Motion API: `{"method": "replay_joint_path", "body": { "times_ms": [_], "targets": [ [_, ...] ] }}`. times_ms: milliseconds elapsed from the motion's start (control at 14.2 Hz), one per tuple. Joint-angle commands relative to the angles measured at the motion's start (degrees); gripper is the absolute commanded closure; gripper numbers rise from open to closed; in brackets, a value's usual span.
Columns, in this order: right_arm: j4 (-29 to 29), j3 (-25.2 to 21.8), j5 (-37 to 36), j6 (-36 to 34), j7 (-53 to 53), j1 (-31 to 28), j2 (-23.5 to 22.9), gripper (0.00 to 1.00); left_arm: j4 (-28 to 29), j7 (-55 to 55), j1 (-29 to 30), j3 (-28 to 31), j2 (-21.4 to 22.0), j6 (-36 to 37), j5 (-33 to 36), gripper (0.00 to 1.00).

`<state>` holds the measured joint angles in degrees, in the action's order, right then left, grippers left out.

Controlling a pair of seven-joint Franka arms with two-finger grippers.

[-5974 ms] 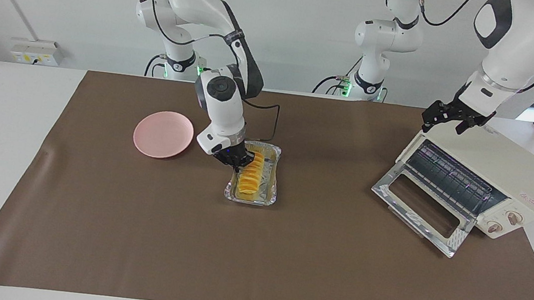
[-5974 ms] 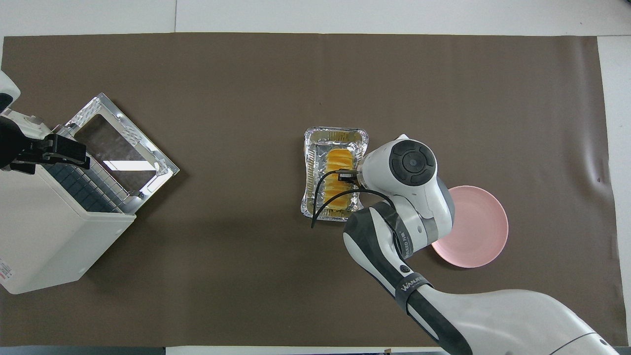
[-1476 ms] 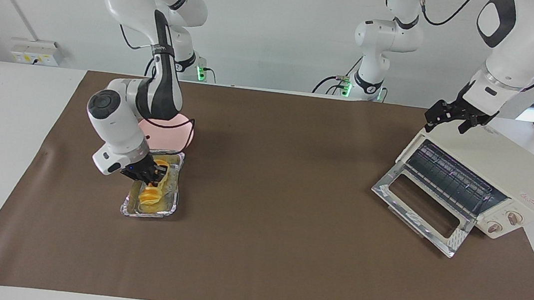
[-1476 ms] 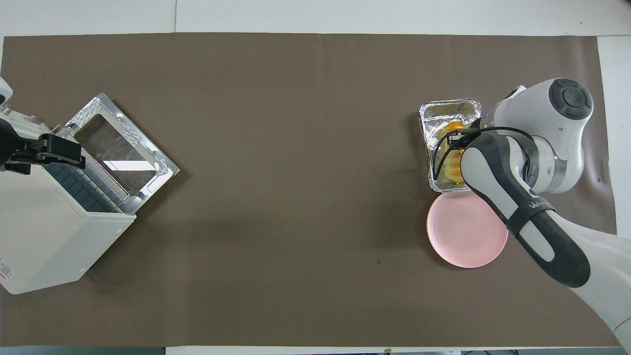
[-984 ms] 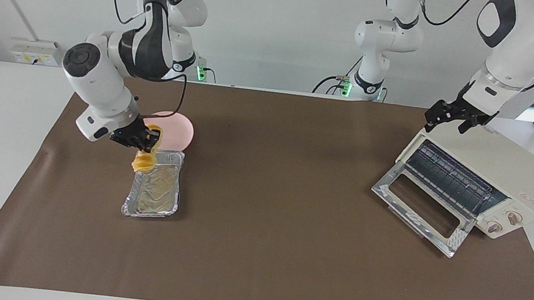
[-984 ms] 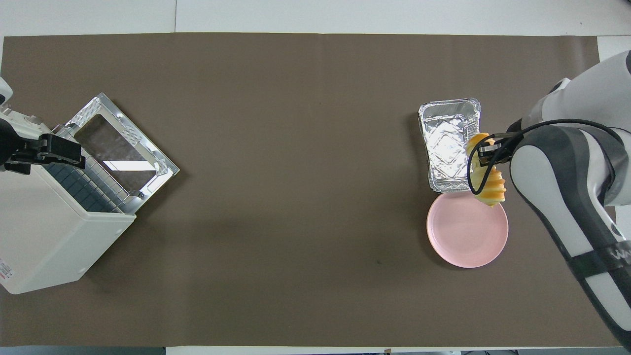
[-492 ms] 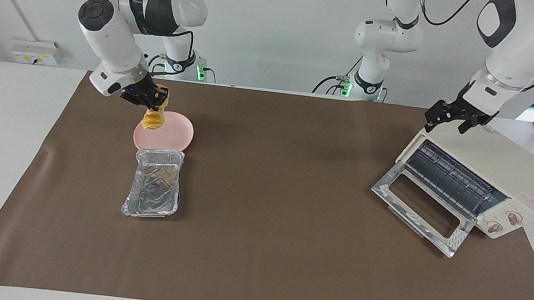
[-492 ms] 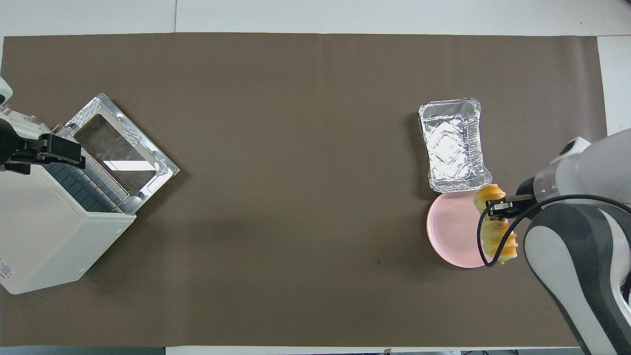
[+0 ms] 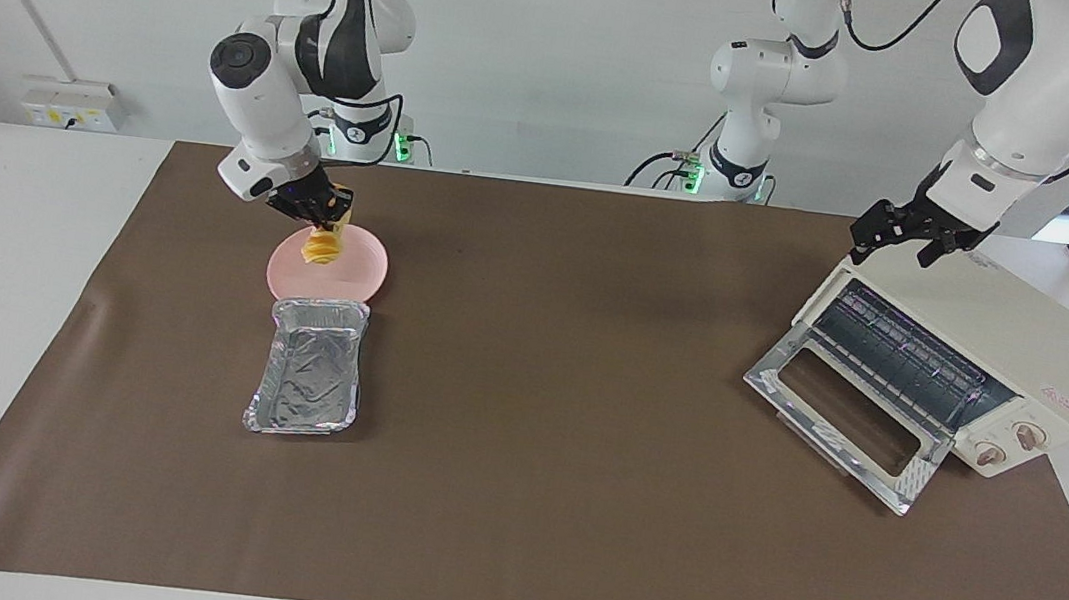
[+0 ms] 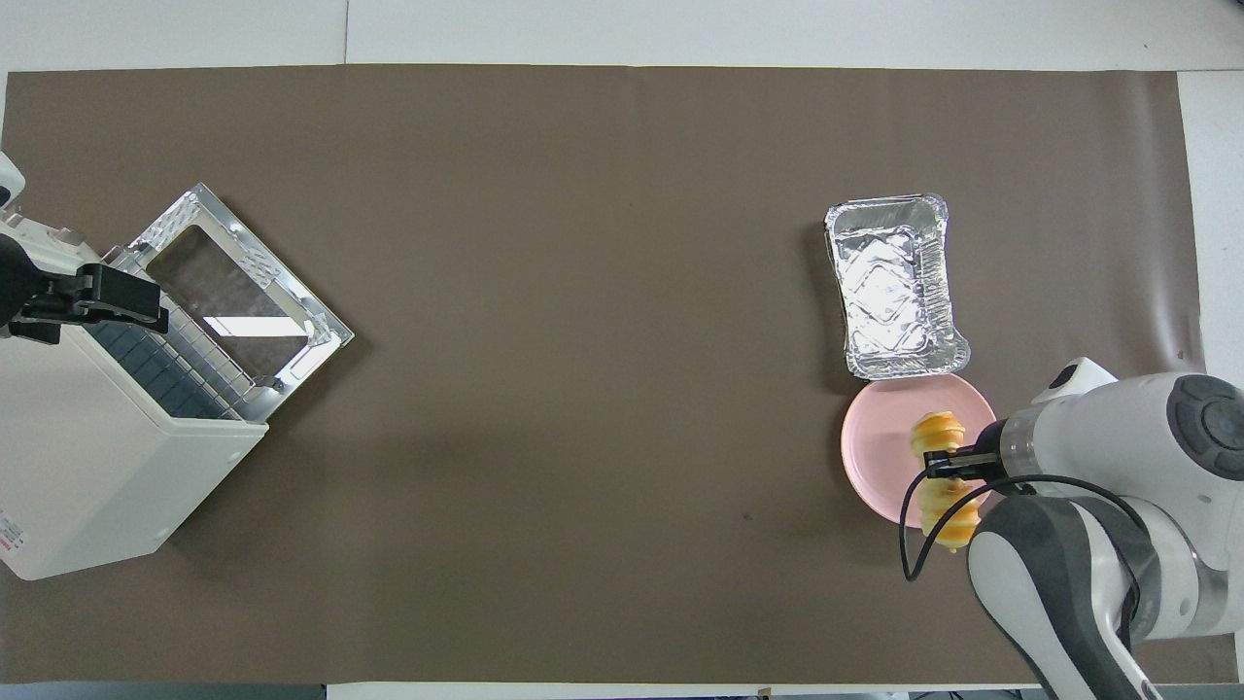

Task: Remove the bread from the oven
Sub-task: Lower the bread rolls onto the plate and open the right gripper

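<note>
My right gripper has carried the bread off the foil tray, fingers clamped on it, and now hangs over the pink plate (tray just beside it, farther from me). My left gripper waits above the oven, whose door lies open; its fingers are wide open.
</note>
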<state>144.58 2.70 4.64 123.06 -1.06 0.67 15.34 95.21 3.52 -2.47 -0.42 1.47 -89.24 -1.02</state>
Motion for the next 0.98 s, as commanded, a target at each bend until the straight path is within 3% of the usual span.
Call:
{"method": "replay_joint_path", "body": {
  "times_ms": [0, 211, 562, 633, 703, 773, 914],
  "targets": [
    [1.23, 0.03, -0.6, 6.11, -1.31, 0.13, -2.85, 1.0, 0.94, -0.18, 0.36, -0.11, 1.35, -0.32, -0.39, 0.0],
    [1.23, -0.06, -0.6, 10.78, -2.19, -0.05, -6.28, 1.0, 0.94, -0.18, 0.36, -0.02, 1.35, -0.32, -0.39, 0.0],
    [1.23, 0.03, -0.6, 11.59, -1.84, 0.12, -6.9, 1.0, 1.03, -0.18, 0.36, -0.02, 1.35, -0.32, -0.39, 0.0],
    [1.05, 0.03, -0.6, 11.5, -1.4, 0.13, -6.9, 0.67, 1.03, -0.18, 0.36, -0.02, 1.35, -0.32, -0.39, 0.0],
    [0.79, 0.03, -0.6, 11.41, -1.31, 0.13, -7.08, 0.2, 0.94, -0.18, 0.36, -0.02, 1.35, -0.32, -0.39, 0.0],
    [0.0, 0.03, -0.6, 11.06, -1.4, 0.13, -7.43, 0.0, 0.94, -0.18, 0.36, -0.02, 1.35, -0.32, -0.39, 0.0],
    [-3.33, -0.06, -0.6, 8.44, -1.58, 0.04, -8.22, 0.0, 0.94, -0.18, 0.36, -0.02, 1.35, -0.32, -0.39, 0.0]
  ]
}}
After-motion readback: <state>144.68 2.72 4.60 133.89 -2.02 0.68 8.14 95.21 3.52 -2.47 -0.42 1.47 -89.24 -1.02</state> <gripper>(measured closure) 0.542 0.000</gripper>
